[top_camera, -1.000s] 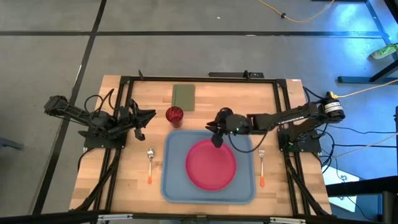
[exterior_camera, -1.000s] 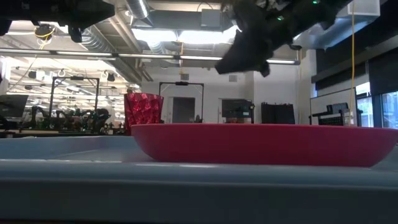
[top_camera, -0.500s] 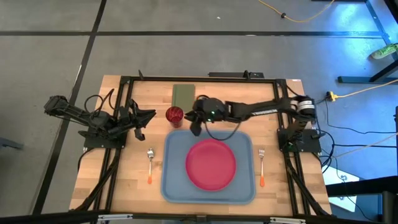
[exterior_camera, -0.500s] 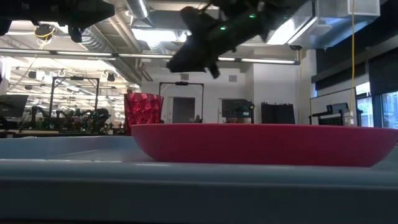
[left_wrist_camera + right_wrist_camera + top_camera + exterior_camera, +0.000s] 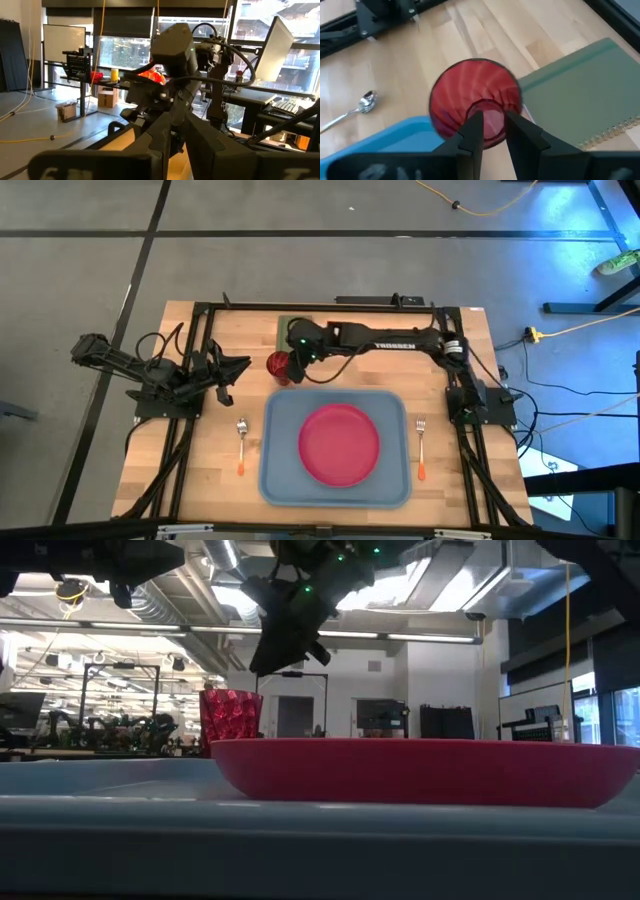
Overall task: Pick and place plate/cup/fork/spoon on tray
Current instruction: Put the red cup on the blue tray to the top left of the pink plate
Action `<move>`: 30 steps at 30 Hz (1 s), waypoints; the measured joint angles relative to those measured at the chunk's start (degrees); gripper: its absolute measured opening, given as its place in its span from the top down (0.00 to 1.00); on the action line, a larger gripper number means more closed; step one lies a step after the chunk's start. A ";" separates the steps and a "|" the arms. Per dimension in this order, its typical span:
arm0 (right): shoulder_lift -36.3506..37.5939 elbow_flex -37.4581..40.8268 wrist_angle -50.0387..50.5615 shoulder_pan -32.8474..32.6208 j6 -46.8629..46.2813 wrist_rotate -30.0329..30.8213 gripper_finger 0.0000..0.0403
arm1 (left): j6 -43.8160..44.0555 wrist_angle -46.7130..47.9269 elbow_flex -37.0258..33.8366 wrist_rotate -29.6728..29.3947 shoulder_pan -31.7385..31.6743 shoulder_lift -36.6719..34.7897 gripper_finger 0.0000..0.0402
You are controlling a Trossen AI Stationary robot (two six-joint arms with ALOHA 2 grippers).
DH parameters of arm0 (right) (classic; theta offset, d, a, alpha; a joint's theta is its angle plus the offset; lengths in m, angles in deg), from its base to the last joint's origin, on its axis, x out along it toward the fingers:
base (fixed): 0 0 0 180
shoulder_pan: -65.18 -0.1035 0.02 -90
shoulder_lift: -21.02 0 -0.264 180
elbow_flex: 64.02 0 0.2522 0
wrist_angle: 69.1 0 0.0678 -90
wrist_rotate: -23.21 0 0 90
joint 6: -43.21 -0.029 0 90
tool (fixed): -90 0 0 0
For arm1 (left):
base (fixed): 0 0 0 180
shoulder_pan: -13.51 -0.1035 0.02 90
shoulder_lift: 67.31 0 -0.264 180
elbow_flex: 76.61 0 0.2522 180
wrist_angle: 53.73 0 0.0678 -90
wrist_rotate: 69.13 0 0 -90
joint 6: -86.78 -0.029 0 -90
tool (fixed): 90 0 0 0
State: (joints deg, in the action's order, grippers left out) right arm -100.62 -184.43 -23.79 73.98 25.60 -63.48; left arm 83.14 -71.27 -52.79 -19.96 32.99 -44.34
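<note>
The dark red cup [image 5: 279,365] stands upright on the wood just beyond the light-blue tray's [image 5: 282,470] far left corner. The pink-red plate [image 5: 339,444] lies in the tray. The spoon [image 5: 241,442] lies left of the tray and the fork [image 5: 421,448] lies right of it, both on the table. My right gripper [image 5: 492,120] hovers above the cup [image 5: 470,95] with its fingers a little apart, pointing down over the cup's mouth. It is clear of the cup in the low view [image 5: 272,660]. My left gripper [image 5: 232,372] waits slightly open at the table's left side.
An olive-green pad [image 5: 295,335] lies just beyond the cup, under my right arm. The black frame rails [image 5: 205,350] run along the table's edges. Bare wood shows between the cup and the spoon.
My right gripper has swung from above the plate's far edge toward the table's left and far side. It has turned about and now hangs over the cup. The cup, the plate and the cutlery have stayed in place.
</note>
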 joint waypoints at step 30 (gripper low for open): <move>-2.45 -1.40 -2.19 2.59 -3.10 -1.95 0.60 | 0.00 0.00 0.00 -0.01 -0.01 -0.01 0.88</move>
State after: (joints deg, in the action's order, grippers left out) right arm -103.07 -185.83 -25.98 76.57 22.50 -65.43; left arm 83.14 -71.27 -52.79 -19.96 32.98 -44.35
